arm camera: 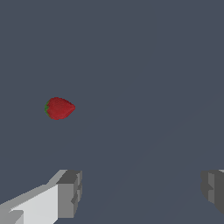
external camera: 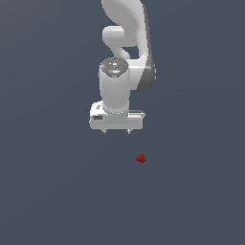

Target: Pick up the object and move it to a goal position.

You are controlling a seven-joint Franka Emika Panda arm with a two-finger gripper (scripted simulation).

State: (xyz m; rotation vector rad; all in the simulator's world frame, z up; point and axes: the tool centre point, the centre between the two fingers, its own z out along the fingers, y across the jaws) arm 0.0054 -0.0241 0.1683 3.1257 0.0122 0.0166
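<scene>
Gripper (external camera: 116,132) of a Franka Panda arm (external camera: 125,43) hangs with fingers (arm camera: 70,192) spread wide and nothing between them, apart from the strawberry (external camera: 141,158), which lies on its side on the bare grey floor (external camera: 48,191), off toward the exterior view's right. Judged from this, the pickup has not begun (approach, grasp and carry all remain). No obstacle shows, and no goal marker either.

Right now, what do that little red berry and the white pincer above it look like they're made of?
The strawberry looks like smooth, matte red flesh with a green cap, though it is a simulator render without visible seeds. The pincer looks like glossy white moulded plastic or painted metal, judging by its soft highlights; its fingertips look dull grey, perhaps rubber.
</scene>
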